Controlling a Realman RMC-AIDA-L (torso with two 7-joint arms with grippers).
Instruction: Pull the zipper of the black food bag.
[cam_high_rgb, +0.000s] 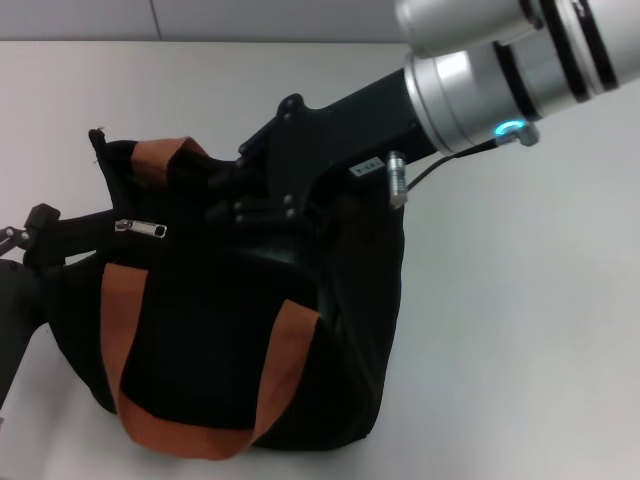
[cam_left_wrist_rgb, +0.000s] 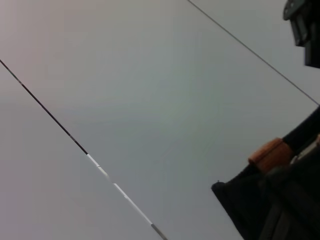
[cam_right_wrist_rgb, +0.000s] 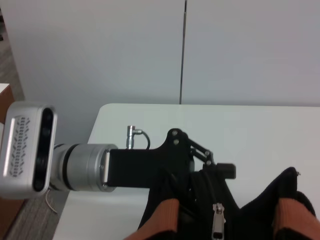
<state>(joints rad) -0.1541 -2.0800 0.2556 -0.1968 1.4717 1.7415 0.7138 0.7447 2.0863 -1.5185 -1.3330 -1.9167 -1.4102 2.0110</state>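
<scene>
The black food bag (cam_high_rgb: 250, 340) lies on the white table (cam_high_rgb: 520, 330) with its rust-orange handles (cam_high_rgb: 135, 330) draped over it. The silver zipper pull (cam_high_rgb: 141, 229) sits on the zip track near the bag's left end. My right gripper (cam_high_rgb: 232, 200) reaches in from the upper right and is part open on the bag's top edge, to the right of the pull. My left gripper (cam_high_rgb: 28, 232) is at the bag's left end, a short way left of the pull. The right wrist view shows the pull (cam_right_wrist_rgb: 218, 220) close up, with a silver arm's black gripper (cam_right_wrist_rgb: 220, 170) on the bag beyond it.
The table's far edge (cam_high_rgb: 200, 42) meets a grey wall. The left wrist view shows mostly wall, with one corner of the bag (cam_left_wrist_rgb: 270, 200) and an orange strap (cam_left_wrist_rgb: 270, 154). White table surface lies to the right of the bag.
</scene>
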